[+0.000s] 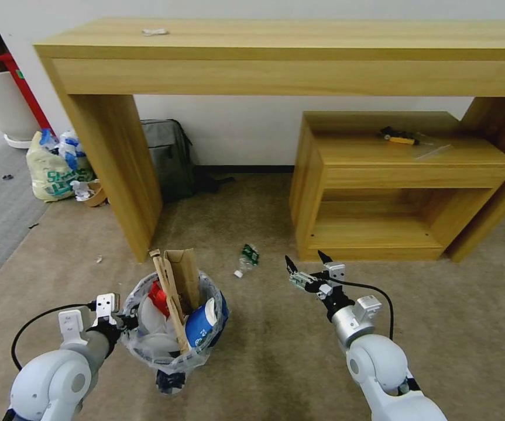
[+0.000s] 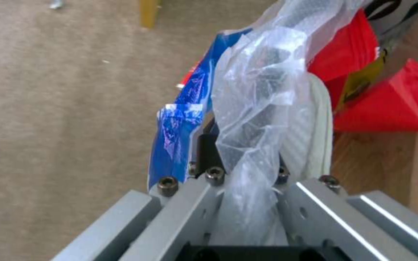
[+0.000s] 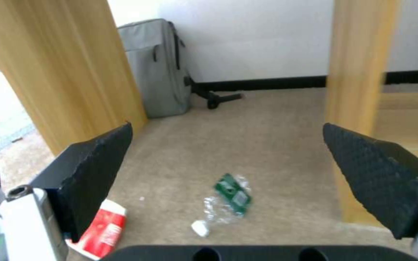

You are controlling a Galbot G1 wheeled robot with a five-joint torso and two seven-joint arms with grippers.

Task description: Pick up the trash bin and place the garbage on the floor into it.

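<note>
Down on the carpet, left claw pinches the rim of the nearly full bin, right claw spread, aimed at the bottle still on the floor.

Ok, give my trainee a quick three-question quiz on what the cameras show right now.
1. True or false: the right gripper is open and holds nothing.
2. Which piece of garbage lies on the beige carpet floor ahead of the right gripper? A) a crushed clear plastic bottle with a green label B) a white slipper C) a brown bowl
3. Fill in: the left gripper is shut on the rim of the ____.

Key
1. True.
2. A, the crushed clear plastic bottle with a green label.
3. The small round black trash bin lined with a crinkly plastic bag.
</note>
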